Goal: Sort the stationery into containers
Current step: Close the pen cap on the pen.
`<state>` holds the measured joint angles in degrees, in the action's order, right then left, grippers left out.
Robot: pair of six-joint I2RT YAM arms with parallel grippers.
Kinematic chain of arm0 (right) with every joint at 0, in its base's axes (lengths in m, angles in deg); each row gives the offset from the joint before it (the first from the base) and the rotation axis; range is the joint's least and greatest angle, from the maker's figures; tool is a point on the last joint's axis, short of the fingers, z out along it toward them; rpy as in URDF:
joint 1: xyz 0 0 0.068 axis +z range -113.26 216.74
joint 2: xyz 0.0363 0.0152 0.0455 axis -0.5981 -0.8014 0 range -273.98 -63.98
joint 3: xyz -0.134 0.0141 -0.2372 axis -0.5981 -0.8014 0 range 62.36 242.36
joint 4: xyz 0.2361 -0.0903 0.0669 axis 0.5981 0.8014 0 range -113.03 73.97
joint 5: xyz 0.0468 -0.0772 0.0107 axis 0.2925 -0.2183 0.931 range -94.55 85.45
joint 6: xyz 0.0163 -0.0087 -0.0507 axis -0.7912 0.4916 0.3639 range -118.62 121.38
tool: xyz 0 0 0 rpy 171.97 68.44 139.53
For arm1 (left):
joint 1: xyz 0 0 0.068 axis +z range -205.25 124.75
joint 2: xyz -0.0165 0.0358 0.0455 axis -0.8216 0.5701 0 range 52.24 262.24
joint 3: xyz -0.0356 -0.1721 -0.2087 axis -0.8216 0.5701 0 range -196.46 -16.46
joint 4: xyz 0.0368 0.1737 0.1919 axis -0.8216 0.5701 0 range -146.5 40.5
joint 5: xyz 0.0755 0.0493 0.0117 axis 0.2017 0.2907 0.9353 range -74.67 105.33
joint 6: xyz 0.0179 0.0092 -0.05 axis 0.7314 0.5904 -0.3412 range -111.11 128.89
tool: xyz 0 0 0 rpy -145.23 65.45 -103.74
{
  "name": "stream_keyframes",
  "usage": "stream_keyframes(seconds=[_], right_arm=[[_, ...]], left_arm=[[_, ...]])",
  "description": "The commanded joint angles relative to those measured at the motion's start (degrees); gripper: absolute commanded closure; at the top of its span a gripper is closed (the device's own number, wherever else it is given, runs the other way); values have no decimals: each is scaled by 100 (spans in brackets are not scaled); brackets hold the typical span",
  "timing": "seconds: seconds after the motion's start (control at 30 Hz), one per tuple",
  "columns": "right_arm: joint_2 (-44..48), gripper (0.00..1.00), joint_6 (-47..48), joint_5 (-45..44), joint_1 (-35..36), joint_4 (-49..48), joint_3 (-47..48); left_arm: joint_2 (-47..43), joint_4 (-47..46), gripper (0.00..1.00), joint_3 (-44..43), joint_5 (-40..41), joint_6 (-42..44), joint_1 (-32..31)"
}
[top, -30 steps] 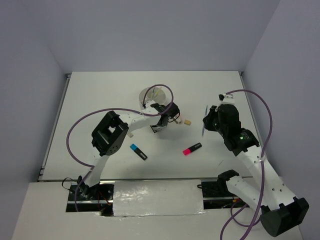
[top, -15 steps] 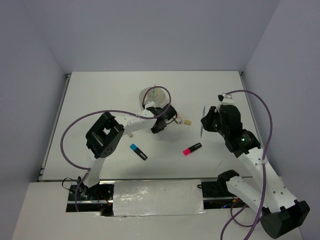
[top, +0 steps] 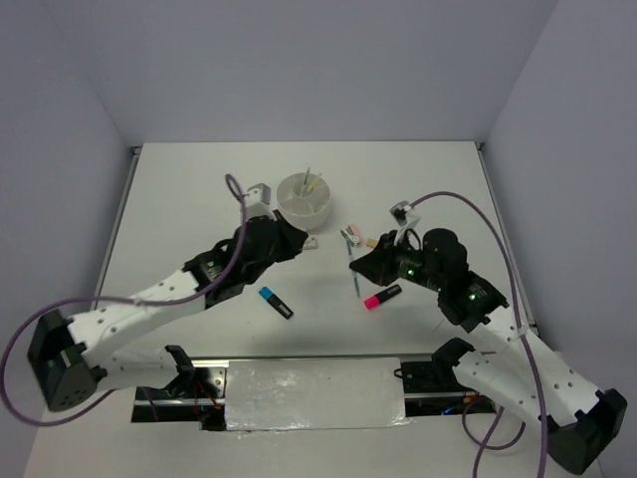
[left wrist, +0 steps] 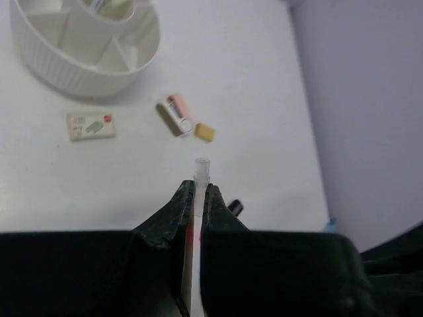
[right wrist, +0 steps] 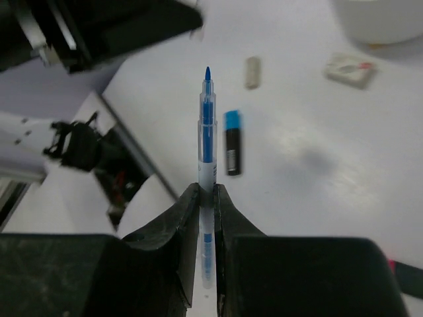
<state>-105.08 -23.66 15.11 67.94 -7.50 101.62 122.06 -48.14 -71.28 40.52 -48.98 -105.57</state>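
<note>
Light-blue pen (right wrist: 207, 129) is pinched between the fingers of the right gripper (right wrist: 206, 191), jaws clenched on its barrel and the tip pointing away from the wrist. It looks lifted off the table (top: 179, 199), though the top view is too small to be sure.

Thin pale pen (left wrist: 201, 166) sits in the left gripper (left wrist: 196, 191), fingers closed tight on it with only its end poking past the tips. Its colour can't be read.

Loose pieces on the table:
- Blue-and-black highlighter (top: 276, 302) lies flat between the two arms, near the front edge.
- Pink-and-black highlighter (top: 382, 296) lies flat just beside the right gripper.
- White eraser (left wrist: 91, 125) lies flat just beside the near wall of the cup, not touching it.
- Pink-and-white stick (left wrist: 177, 113) lies to the right of the white eraser.
- Beige eraser (left wrist: 205, 132) lies just beside the stick's end.
- Small beige block (right wrist: 252, 71) lies beyond the blue-and-black highlighter in the right wrist view.

White organiser cup (top: 304, 202) stands toward the far middle of the table, round, ribbed and split into compartments. Thin yellow-green pens (top: 310, 181) stand tilted in it. The outer compartments that show in the left wrist view hold nothing visible. Both grippers are apart from the cup, one to each side of it.
</note>
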Motion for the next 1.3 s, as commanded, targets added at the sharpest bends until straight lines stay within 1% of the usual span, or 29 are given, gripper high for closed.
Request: stream_keyframes(seconds=[0.0,0.03,0.07,0.1,0.17,0.2,0.23,0.3,0.4,0.47,0.57,0.67,0.77,1.07,1.27], right_arm=[[15,100,-773,39,1044,-1384,-278],[6,100,-1140,-180,1229,-1882,-357],[-12,100,-1300,-243,1579,-2122,-428],[-81,100,-1432,-339,1747,-2281,-481],[-117,100,-1601,-813,2125,-2668,-516],[-178,100,-1575,-971,2432,-2721,-464],[-231,100,-1540,-1173,2565,-2852,-429],[-398,100,-1382,-1297,2890,-2880,-237],[-785,100,-1153,-1710,3242,-2661,80],[-969,100,-1153,-1895,3304,-2669,177],[-1093,100,-1074,-1931,3410,-2862,230],[-1216,100,-960,-2027,3489,-2757,388],[-1251,100,-828,-2168,3516,-2722,468],[-1339,100,-564,-2230,3542,-2660,696],[-1357,100,-511,-2300,3551,-2599,758]], left_arm=[[-1080,-2064,100,867,-277,1092,102],[-1311,-2310,100,1034,-400,1328,128],[-1548,-2487,100,1288,-488,1426,146],[-1959,-2810,100,1395,-715,1506,146],[-2322,-3085,100,1658,-927,1717,146],[-2629,-3260,100,1720,-1067,1761,155],[-2745,-3323,100,1817,-1130,1857,146],[-3034,-3393,100,1844,-1262,1954,155],[-3255,-3429,100,1827,-1499,1911,155],[-3395,-3438,100,1853,-1552,1884,146],[-3528,-3516,100,1932,-1666,1753,155],[-3581,-3517,100,1985,-1675,1621,155],[-3572,-3447,100,2011,-1649,1489,146],[-3414,-3271,100,2029,-1561,1024,146],[-3361,-3271,100,2002,-1605,953,146]])
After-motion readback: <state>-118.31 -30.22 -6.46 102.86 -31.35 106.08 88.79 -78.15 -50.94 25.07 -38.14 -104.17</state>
